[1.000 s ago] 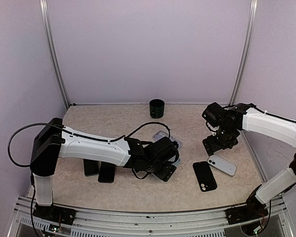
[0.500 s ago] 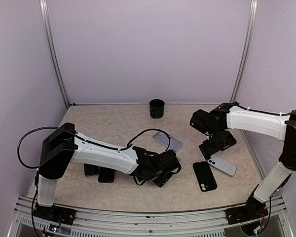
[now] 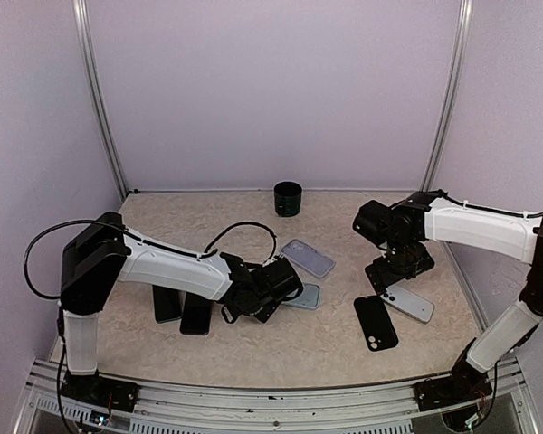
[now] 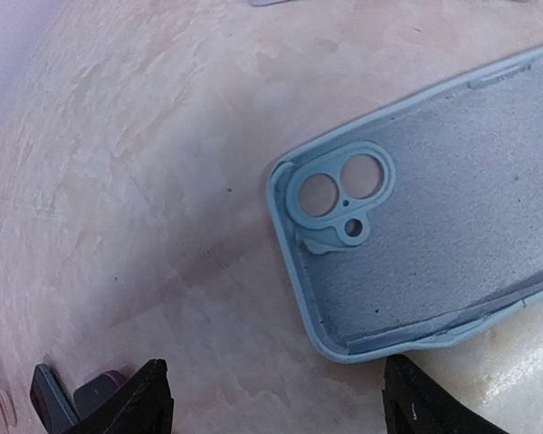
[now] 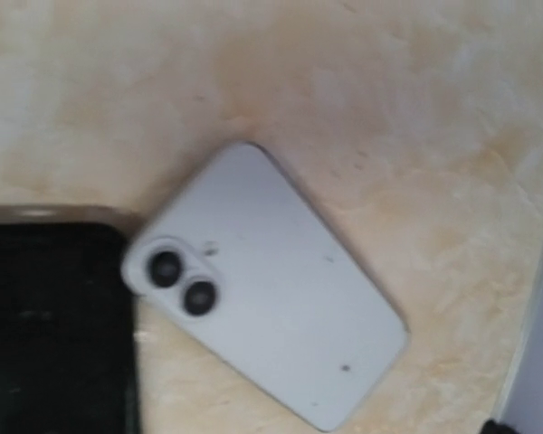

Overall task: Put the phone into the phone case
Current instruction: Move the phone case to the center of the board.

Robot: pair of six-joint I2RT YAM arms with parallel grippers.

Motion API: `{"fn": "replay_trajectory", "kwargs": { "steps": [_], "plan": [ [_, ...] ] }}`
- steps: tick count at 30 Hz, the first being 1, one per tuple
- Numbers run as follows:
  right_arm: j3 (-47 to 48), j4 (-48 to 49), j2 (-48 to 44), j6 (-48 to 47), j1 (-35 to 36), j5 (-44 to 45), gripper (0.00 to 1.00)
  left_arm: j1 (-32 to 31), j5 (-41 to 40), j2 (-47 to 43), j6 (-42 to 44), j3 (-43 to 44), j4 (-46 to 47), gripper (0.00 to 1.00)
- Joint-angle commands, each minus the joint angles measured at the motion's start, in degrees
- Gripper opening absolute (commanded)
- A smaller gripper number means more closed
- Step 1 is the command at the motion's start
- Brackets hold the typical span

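A light blue phone case (image 4: 452, 226) lies open side up on the table, its camera cutout towards my left gripper (image 4: 285, 407). That gripper is open and empty, and the case's near corner reaches between its fingertips (image 4: 149, 402). In the top view the case (image 3: 304, 296) lies just right of the left gripper (image 3: 258, 297). A white phone (image 5: 271, 289) lies camera side up under my right gripper (image 3: 398, 271). The right gripper is open, and only a dark fingertip (image 5: 498, 428) shows in the wrist view's corner. The white phone (image 3: 409, 303) touches neither gripper.
A black phone (image 3: 376, 323) case lies beside the white phone. A lavender phone or case (image 3: 308, 258) lies behind the blue case. Two black phones (image 3: 183, 310) sit under the left arm. A black cup (image 3: 288, 198) stands at the back wall.
My left gripper has drawn back to the left, uncovering the blue case on the table. The right gripper has shifted slightly and now hangs over the white phone.
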Motion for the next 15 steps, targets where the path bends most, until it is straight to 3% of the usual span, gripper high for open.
{"fn": "replay_trajectory", "kwargs": {
  "steps": [1,4,10,15],
  "plan": [
    [-2.76,7.71,-5.19,-3.80,-2.33,-6.21,0.99,0.18,0.82,-5.17,0.74,0.14,0.69,0.78],
    [-4.87,13.15,-9.33,-2.59,-6.09,-10.33,0.99,-0.47,2.86,-8.59,0.38,-0.26,1.74,0.79],
    [-12.22,19.55,-18.33,12.84,-9.51,-10.96,0.99,-2.66,6.43,-12.17,0.28,0.08,5.11,0.79],
    [-17.71,21.34,-20.88,22.79,-11.36,-11.25,0.99,-1.83,12.22,-10.76,2.22,7.13,8.45,0.83]
  ]
}}
